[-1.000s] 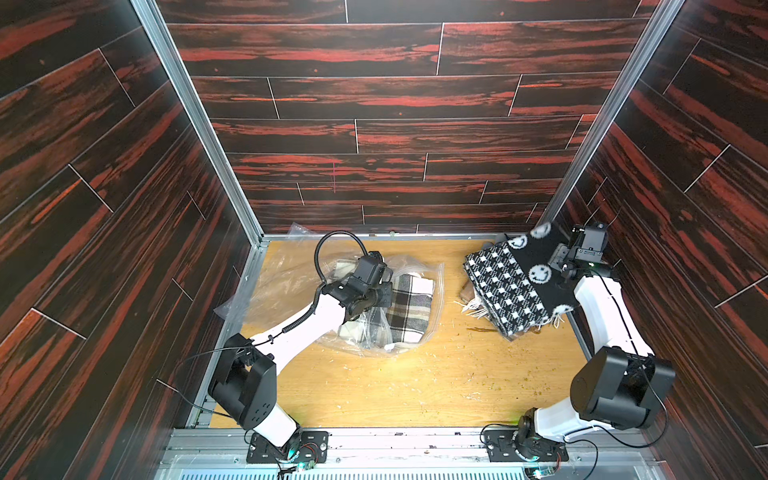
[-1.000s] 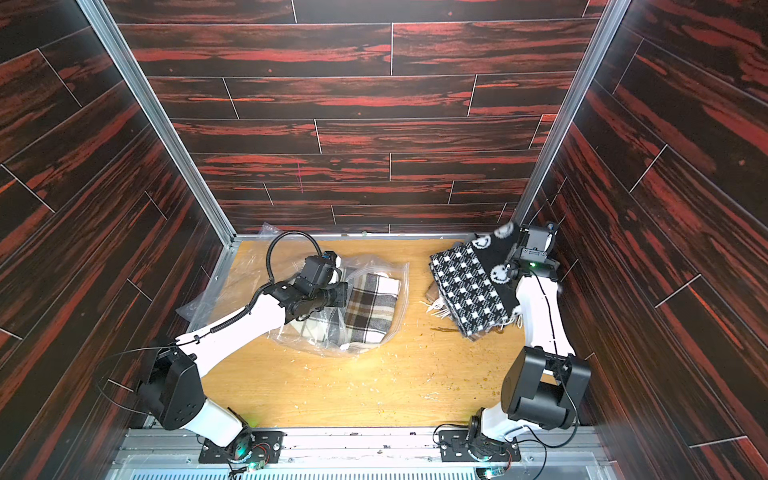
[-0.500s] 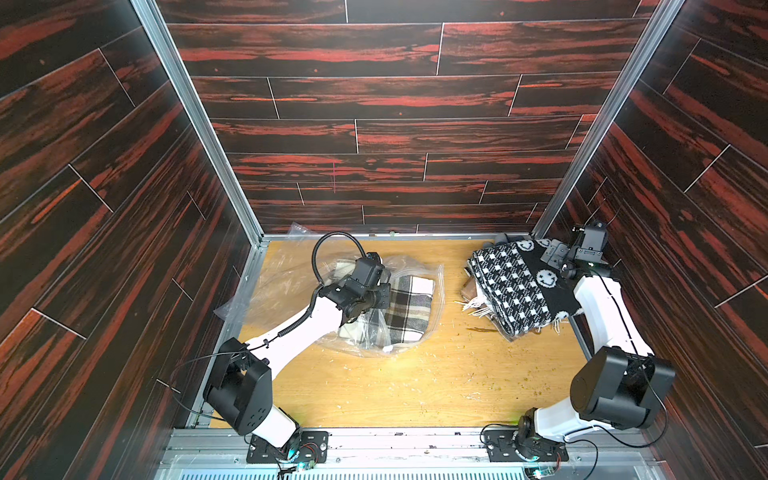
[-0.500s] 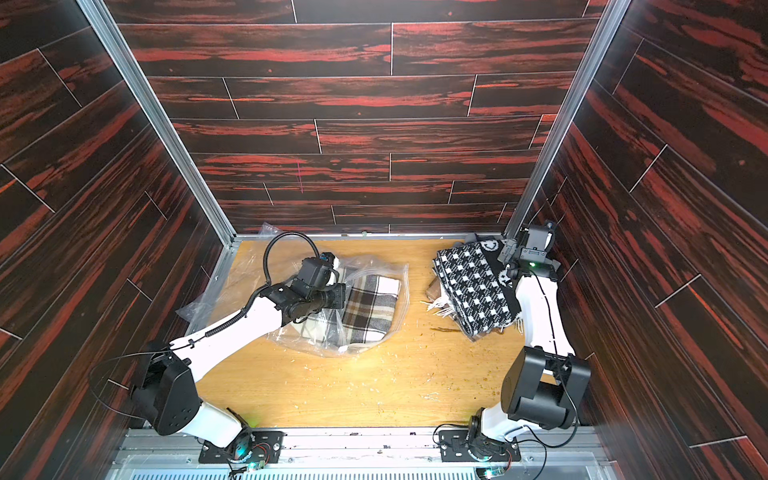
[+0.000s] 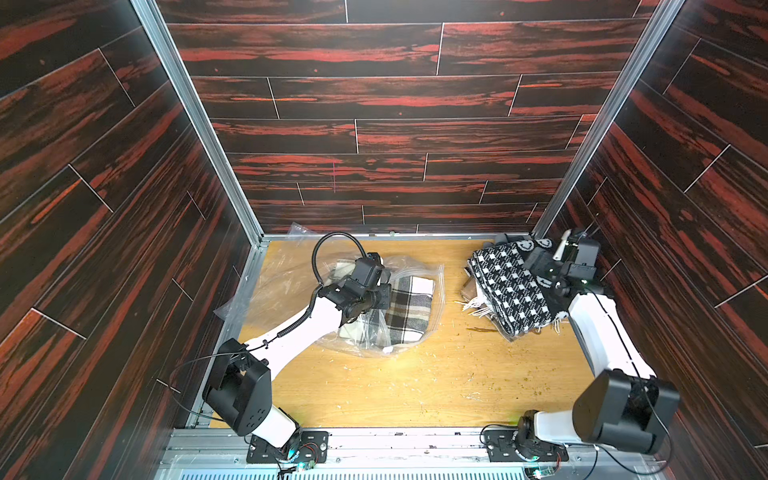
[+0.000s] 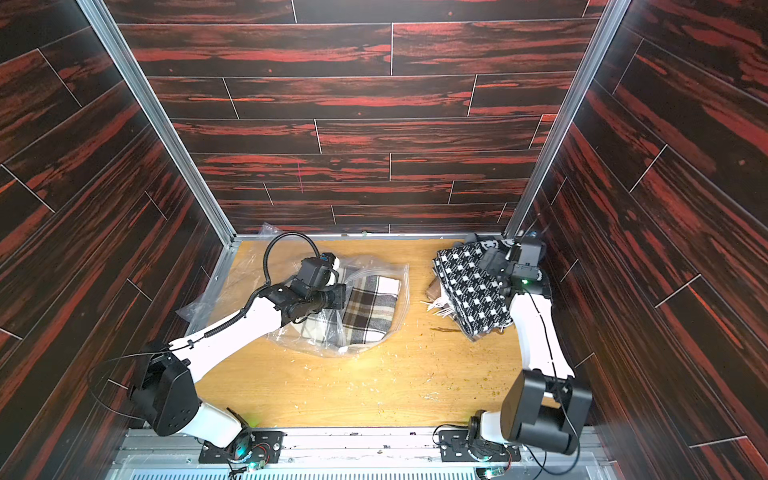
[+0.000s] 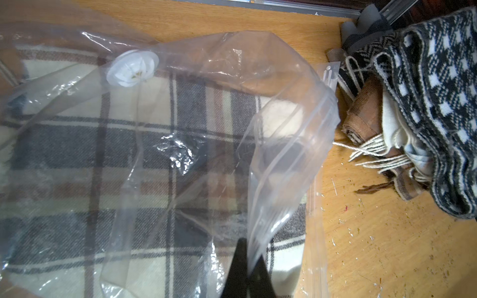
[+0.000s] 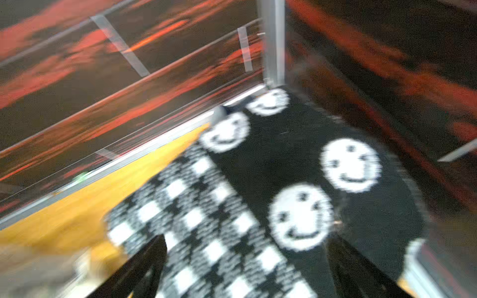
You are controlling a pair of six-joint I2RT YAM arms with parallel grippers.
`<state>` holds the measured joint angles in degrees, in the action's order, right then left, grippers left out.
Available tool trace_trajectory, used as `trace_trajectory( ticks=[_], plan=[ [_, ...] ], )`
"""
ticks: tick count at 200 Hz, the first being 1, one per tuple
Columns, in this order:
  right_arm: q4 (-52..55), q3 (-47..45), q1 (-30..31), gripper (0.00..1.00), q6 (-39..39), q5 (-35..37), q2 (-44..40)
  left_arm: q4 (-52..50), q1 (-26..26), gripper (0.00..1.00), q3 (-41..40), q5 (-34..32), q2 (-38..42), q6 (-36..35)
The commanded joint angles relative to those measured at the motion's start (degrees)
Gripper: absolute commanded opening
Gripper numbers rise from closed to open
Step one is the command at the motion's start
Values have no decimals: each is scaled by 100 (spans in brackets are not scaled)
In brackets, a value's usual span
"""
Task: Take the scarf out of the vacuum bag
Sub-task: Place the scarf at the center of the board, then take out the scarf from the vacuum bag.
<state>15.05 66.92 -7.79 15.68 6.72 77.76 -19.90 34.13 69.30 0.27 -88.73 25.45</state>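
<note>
The left gripper (image 7: 247, 274) has its jaws clamped on the vacuum bag's (image 7: 284, 123) clear plastic, with the plaid scarf (image 7: 77, 160) lying inside. The right gripper's (image 8: 245, 265) jaws stand wide apart above the checkered scarf (image 8: 204, 206).

I note bare table (image 5: 415, 382) across the whole near half, open passage for either arm. A narrow lane runs between the vacuum bag (image 5: 419, 270) and the scarf pile (image 5: 511, 291). The pile crowds the far corner by the side wall (image 5: 648, 266).
</note>
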Motion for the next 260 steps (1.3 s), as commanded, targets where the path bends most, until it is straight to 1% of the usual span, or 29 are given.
trace_trajectory(
  ticks=[1,16,37,60,64,68,79,97,112,147,162,184,224,260],
  plan=[
    [8,-142,280,98,70,-720,-379,12,-3,0,-95,268,235,-207],
    [179,-183,414,98,170,-1134,-513,21,12,0,-100,313,257,-276],
    [480,-130,616,99,299,-1985,-608,4,25,0,-83,357,273,-330],
    [754,-100,943,98,304,-2559,-672,-57,39,0,-72,341,251,-376],
    [769,-115,1002,98,321,-2619,-674,-64,41,0,-79,329,248,-379],
    [782,-129,1046,98,336,-2848,-674,-66,37,0,-81,322,243,-383],
    [775,-218,1183,99,415,-3164,-683,-78,39,0,-87,307,246,-396],
    [796,-356,1389,98,461,-3877,-596,-128,46,0,-72,298,242,-425],
    [829,-480,1590,98,514,-4225,-477,-271,67,0,-35,306,271,-466],
    [356,-1182,2037,98,736,-4220,-393,-417,63,0,-54,298,321,-541],
    [-140,-1576,2142,95,974,-4306,-317,-394,68,0,-77,315,338,-527],
    [-873,-2004,2299,94,1206,-4364,-161,-350,83,0,-130,323,362,-511],
    [-1699,-2187,2658,94,1412,-4263,377,-296,103,0,-236,337,395,-500],
    [-2224,-2240,2810,93,1680,-3910,850,-235,107,0,-340,402,431,-436]
  ],
)
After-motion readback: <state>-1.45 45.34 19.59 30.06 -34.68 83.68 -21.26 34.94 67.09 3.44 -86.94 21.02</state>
